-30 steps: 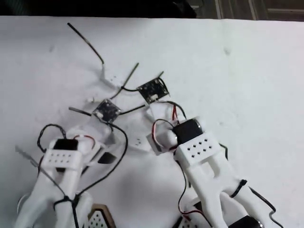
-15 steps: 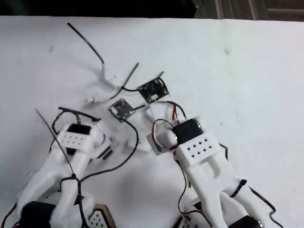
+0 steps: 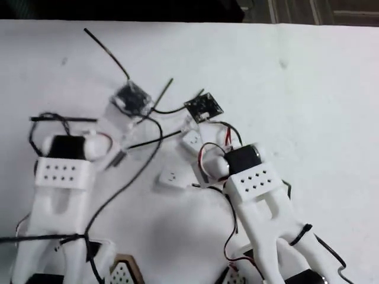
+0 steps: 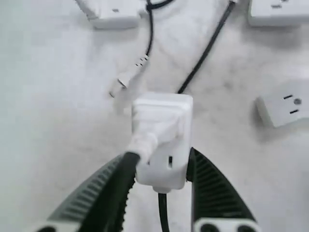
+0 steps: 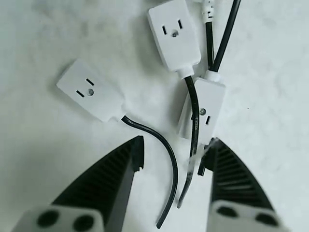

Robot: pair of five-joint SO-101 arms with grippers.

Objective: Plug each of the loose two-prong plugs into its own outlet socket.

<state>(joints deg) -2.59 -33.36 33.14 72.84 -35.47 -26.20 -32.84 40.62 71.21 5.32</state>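
Farther across the table (image 3: 308, 89), left fingers (image 4: 108, 188) have carried their clamped outlet socket (image 4: 161, 121); right fingers (image 5: 113, 179) stand apart.

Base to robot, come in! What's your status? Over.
Left gripper shut on white outlet socket. Right gripper open, empty. Black cord lies right under it.

Left arm (image 3: 59, 201), right arm (image 3: 266, 207) white plastic — black servos (image 3: 65, 147), perforated wrist plates (image 3: 62, 173), red-black cables (image 3: 233, 228), ribbed black fingers (image 4: 212, 188).
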